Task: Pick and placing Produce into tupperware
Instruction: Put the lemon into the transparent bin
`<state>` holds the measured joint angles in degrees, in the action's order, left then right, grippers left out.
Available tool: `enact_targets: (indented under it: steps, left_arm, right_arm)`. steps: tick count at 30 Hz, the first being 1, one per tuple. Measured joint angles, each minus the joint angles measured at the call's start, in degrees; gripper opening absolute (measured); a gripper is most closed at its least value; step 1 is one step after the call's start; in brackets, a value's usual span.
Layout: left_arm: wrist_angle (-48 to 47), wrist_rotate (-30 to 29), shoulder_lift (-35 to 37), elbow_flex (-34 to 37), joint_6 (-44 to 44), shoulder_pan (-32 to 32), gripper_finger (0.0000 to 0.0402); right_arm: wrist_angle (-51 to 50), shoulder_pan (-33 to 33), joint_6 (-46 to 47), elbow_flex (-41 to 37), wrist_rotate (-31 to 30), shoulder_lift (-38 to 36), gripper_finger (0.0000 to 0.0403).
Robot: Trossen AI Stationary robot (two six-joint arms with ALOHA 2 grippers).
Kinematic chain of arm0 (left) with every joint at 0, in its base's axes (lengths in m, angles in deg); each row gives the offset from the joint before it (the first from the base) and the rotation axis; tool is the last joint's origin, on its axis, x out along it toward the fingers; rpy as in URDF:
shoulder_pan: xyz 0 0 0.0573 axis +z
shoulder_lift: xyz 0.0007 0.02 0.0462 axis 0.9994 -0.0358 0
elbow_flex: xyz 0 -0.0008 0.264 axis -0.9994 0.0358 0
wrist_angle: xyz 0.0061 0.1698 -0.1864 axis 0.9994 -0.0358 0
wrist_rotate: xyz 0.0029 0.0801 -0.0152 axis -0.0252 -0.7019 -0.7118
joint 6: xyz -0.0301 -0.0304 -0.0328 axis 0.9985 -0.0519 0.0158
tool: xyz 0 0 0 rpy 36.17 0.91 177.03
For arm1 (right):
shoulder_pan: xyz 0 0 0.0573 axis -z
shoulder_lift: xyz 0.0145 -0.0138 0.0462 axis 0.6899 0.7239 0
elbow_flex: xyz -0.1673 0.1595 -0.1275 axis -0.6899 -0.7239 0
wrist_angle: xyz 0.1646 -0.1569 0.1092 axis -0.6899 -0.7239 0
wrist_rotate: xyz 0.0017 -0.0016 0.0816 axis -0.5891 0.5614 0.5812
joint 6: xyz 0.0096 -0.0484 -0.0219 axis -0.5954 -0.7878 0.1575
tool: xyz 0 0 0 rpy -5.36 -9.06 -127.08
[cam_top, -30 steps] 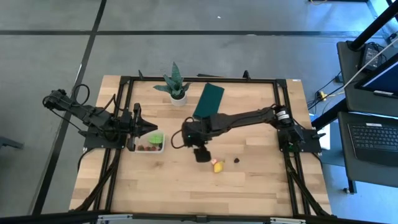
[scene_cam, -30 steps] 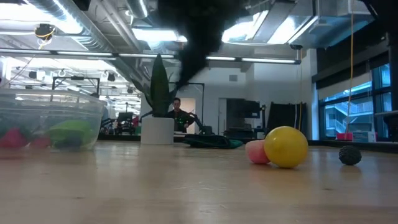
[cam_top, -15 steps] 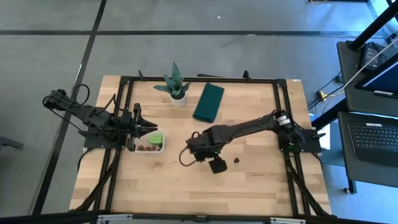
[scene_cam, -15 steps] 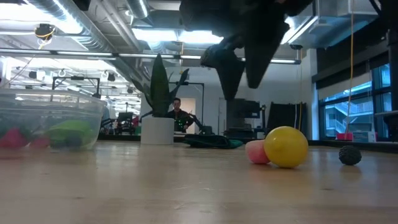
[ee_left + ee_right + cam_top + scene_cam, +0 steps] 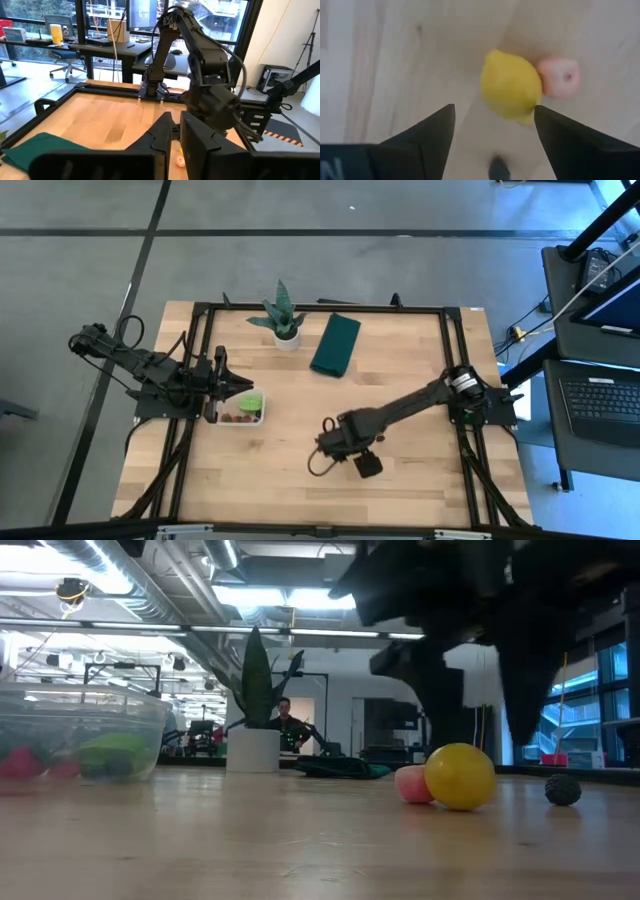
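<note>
The yellow piece [image 5: 511,92] lies on the wood with a pink piece [image 5: 560,76] touching its side; in the low view the yellow piece [image 5: 460,776] has a small dark berry [image 5: 562,788] to its right. My right gripper [image 5: 494,107] hangs open just above the yellow piece, one finger on each side, touching nothing; in the high view my right gripper [image 5: 352,450] hides these pieces. The clear tupperware [image 5: 240,418] holds the light green piece [image 5: 250,400] and red pieces. My left gripper [image 5: 235,387] waits, shut, above the tupperware's far edge.
A potted plant [image 5: 282,320] and a dark green folded cloth [image 5: 335,345] sit near the table's far edge. Black frame rails [image 5: 320,308] run around the table. A person [image 5: 285,720] shows in the room behind. Bare wood lies along the near edge.
My right gripper has travelled from the table's middle toward the near edge and to the right, coming down over the yellow and pink pieces, which it now covers in the high view. The pieces and the tupperware have stayed put.
</note>
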<state>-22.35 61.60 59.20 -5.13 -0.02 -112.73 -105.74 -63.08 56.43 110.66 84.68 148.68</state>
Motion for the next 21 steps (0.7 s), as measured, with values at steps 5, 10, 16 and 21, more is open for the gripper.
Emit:
enact_targets:
  steps: [5,10,16,21]
  left_arm:
    - [0.0,0.0,0.0,0.0,0.0,0.0,0.0019]
    - [-0.1,0.0,0.0,0.0,0.0,0.0,0.0009]
    - [-0.1,0.0,0.0,0.0,0.0,0.0,0.0001]
    - [-0.1,0.0,0.0,0.0,0.0,0.0,0.0009]
  right_arm:
    - [10.0,-1.6,5.1,-5.2,-0.2,-3.6,0.0274]
    - [14.3,-1.4,6.9,-8.6,-0.4,-4.2,0.0274]
    - [14.5,-2.1,4.2,-11.9,-0.4,-4.3,0.0274]
    - [17.6,-2.5,3.9,-15.3,-0.4,-4.3,0.0274]
